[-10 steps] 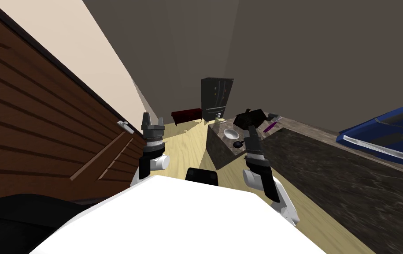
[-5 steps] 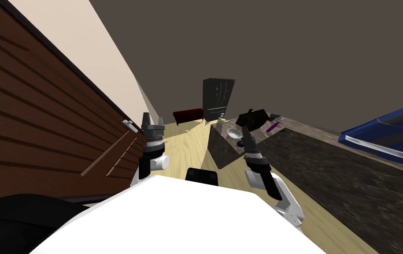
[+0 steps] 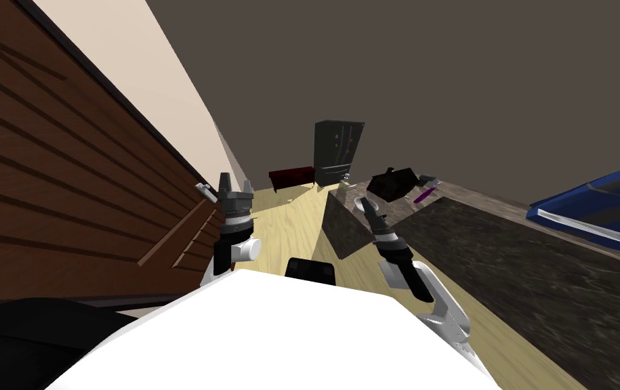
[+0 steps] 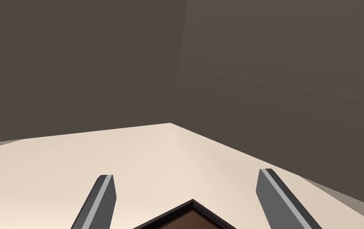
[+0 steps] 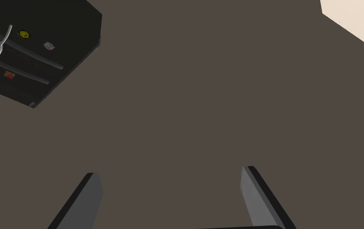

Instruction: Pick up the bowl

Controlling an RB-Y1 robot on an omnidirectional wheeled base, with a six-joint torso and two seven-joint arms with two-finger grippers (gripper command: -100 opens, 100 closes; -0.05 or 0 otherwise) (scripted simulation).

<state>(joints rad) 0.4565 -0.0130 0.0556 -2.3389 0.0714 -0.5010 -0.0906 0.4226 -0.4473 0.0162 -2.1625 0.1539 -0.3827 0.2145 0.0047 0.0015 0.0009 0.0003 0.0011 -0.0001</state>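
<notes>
Bowl [image 3: 357, 202] sits on the dark counter [image 3: 341, 229], partly hidden behind the right claw [image 3: 367, 205]. That claw is open wide, probably to fit around it. The left claw [image 3: 234, 181] is open too, off to the side.

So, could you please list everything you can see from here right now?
counter: one, dark stone, ahead right
bowl: one, white, on counter, largely hidden behind right gripper
bulky thing: one, black, on counter beyond bowl
slim thing: one, purple, on counter beside it
bottle: one, pale, counter's far corner
long thing: one, blue, far right
fridge: one, black, far wall
low cabinet: one, dark red, left of fridge
slatted door: one, brown, left side
left gripper: one, grey fingers open, near door
right gripper: one, grey fingers open, over counter's near end
</notes>
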